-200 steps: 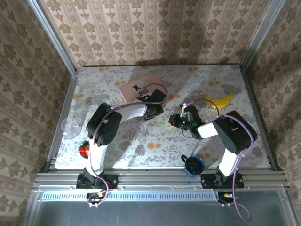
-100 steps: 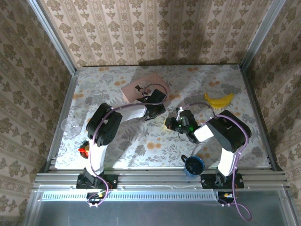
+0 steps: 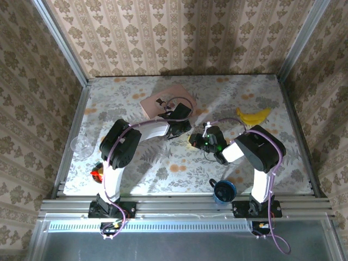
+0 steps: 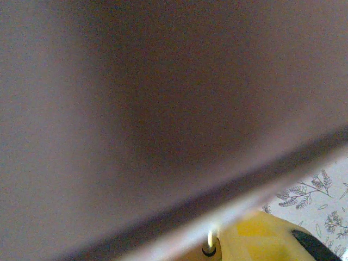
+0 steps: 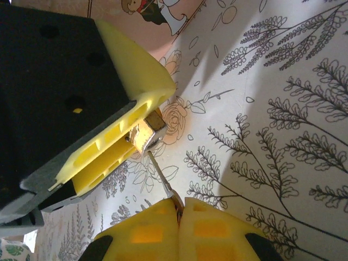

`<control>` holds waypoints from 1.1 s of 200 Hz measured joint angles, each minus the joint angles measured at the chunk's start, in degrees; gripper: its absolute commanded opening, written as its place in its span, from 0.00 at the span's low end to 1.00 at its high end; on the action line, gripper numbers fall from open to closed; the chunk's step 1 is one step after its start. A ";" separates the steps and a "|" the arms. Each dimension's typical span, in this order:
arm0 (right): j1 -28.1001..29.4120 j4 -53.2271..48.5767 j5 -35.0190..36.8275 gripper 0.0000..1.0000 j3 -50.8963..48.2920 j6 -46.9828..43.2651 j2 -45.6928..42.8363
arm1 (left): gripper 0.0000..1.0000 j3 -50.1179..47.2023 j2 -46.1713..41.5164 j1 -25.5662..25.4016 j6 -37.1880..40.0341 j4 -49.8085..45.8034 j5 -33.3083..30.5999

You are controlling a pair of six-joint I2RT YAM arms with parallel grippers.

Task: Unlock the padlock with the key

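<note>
With the padlock (image 5: 147,133) clamped in the left gripper (image 5: 138,122) beside the pink box (image 3: 163,100) and the key (image 5: 162,182) pinched in the closed right gripper (image 5: 179,209), tip touching the lock's base, pushing it in and turning apparently remain.

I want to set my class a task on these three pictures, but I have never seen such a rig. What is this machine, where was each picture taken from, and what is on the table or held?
The machine is two robot arms, the left arm and the right arm, bolted at the near edge of a flowered table. One picture looks down from above; the others come from a camera on each wrist. On it are a pink box, a banana, a blue mug and a clear cup. The left jaws grip the padlock; the right jaws pinch the key, pointed at it.
</note>
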 measured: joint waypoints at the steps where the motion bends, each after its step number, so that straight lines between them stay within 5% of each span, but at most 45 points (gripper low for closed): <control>1: 0.00 0.00 0.00 0.00 0.04 0.00 0.02 | 0.00 0.00 0.00 0.00 0.00 0.00 0.00; 220: -0.13 3.96 -1.07 0.00 0.92 1.05 2.69 | 0.00 -0.74 -0.42 0.59 -0.02 1.49 0.85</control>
